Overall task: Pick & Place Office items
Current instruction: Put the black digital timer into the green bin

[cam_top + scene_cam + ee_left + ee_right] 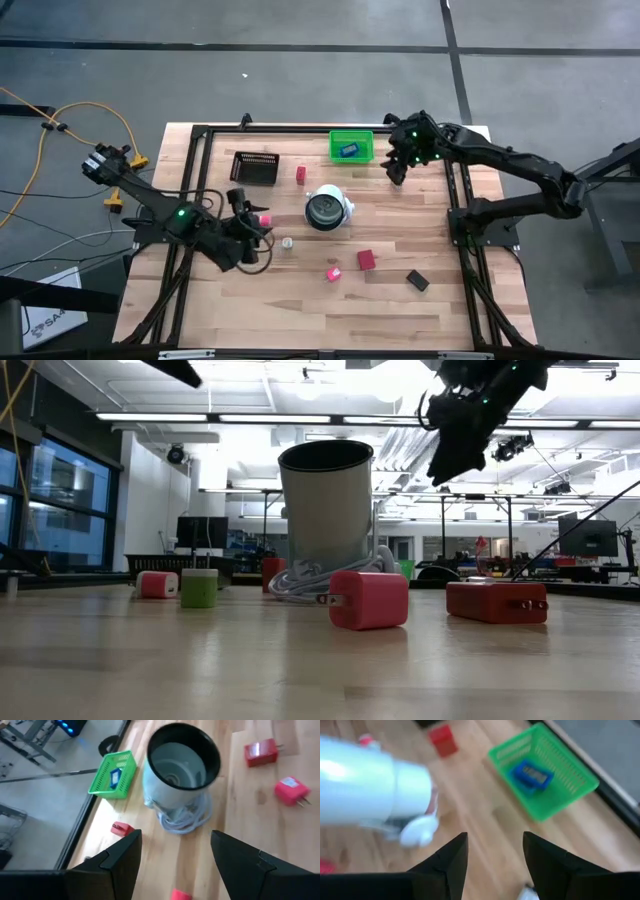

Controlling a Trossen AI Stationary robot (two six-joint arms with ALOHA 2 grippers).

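Observation:
Office items lie scattered on the wooden table: a red block (301,175), a pink block (265,219), a small silvery round bit (287,242), another pink block (332,272), a red block (366,260) and a black flat piece (417,281). A blue flat piece (532,774) lies inside the green bin (350,146). My left gripper (252,230) hovers open at the table's left, just beside the pink block, with nothing between its fingers (120,857). My right gripper (396,170) hangs open above the table, just right of the green bin, and is empty (495,845).
A large white round object with a dark face (326,208) stands in the table's middle, a white cord coiled at its base (182,822). A black mesh tray (254,167) sits at the far left. A black frame (200,135) edges the table.

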